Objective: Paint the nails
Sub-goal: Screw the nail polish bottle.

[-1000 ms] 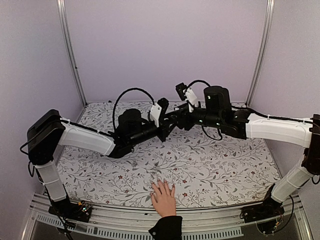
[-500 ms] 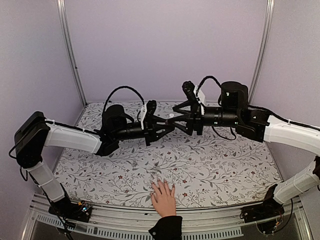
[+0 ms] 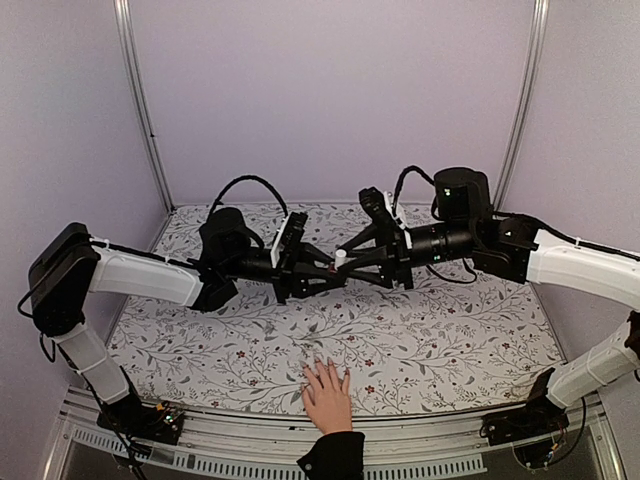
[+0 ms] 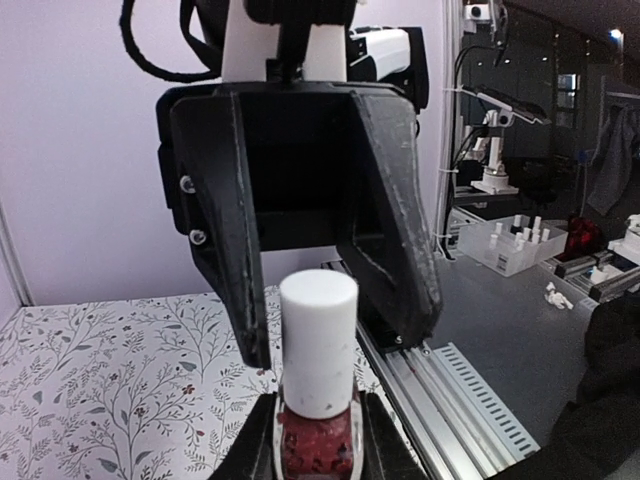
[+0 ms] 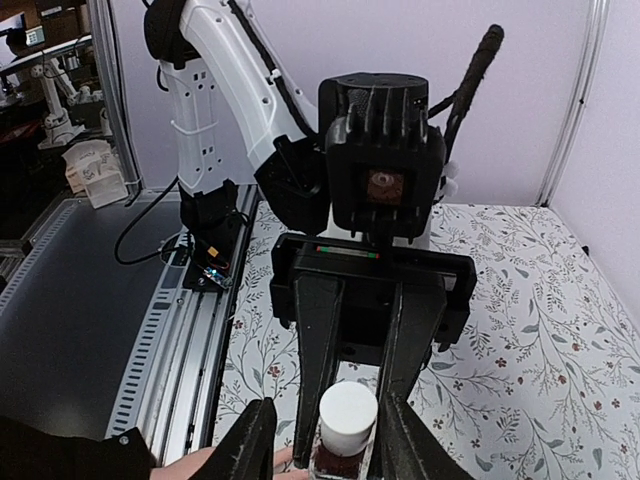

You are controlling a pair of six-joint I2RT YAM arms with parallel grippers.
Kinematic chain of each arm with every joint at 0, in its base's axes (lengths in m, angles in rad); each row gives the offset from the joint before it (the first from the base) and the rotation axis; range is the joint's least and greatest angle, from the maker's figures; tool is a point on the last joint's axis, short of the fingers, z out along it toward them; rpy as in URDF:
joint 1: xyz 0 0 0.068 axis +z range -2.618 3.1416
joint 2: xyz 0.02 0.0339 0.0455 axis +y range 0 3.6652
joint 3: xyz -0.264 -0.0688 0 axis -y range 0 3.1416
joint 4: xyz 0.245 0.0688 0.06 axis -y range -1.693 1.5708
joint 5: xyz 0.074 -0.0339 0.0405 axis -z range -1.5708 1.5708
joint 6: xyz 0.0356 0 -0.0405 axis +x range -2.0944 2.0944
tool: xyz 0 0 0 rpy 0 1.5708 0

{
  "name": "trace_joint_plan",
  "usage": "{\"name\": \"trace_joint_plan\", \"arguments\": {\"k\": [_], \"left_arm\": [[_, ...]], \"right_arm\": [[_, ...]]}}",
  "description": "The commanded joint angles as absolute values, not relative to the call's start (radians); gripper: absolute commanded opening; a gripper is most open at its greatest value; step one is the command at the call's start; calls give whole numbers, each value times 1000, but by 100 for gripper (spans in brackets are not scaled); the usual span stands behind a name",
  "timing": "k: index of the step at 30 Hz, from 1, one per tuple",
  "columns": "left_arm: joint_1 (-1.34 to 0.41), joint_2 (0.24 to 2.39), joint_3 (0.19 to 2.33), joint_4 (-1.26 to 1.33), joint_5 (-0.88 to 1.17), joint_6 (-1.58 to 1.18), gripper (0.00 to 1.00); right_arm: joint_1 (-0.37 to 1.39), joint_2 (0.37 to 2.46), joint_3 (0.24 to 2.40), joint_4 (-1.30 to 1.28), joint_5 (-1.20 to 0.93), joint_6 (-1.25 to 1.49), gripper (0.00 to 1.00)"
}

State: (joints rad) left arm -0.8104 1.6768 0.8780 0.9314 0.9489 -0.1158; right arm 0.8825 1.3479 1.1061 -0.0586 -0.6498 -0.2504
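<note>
Our left gripper (image 3: 328, 271) is clamped on the bottle (image 4: 317, 447), with its two fingers pressed against the dark-red glass on either side. In the left wrist view the bottle stands upright, and its white cap (image 4: 318, 342) rises clear above the fingers. Our right gripper (image 3: 347, 262) meets it head-on. Its jaws stand apart, one on each side of the cap with a gap on both sides, so it grasps nothing. The two grippers face each other tip to tip, raised above the middle of the table (image 3: 450, 330), with both arms reaching inward from the sides.

Below them, at the near edge, a hand (image 3: 328, 400) lies flat and palm down on the flowered table. Its fingers are slightly spread and point toward the far wall, and a black cuff (image 3: 333, 455) sits at the wrist. The nails (image 3: 322, 365) are at its fingertips, well apart from the bottle and both grippers. They are too small for us to make out singly, and we cannot tell whether any carries colour. In the right wrist view a bit of the hand shows at the lower edge, left of the bottle.
</note>
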Motion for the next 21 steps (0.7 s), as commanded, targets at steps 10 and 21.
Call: {"name": "trace_joint_plan", "arguments": {"k": [10, 21], "left_arm": [[-804, 1672, 907, 965, 1021, -149, 0], [-803, 1641, 895, 935, 808, -120, 0]], "right_arm": [[882, 1383, 1179, -107, -750, -278, 15], [882, 1413, 1184, -110, -671, -256, 0]]}}
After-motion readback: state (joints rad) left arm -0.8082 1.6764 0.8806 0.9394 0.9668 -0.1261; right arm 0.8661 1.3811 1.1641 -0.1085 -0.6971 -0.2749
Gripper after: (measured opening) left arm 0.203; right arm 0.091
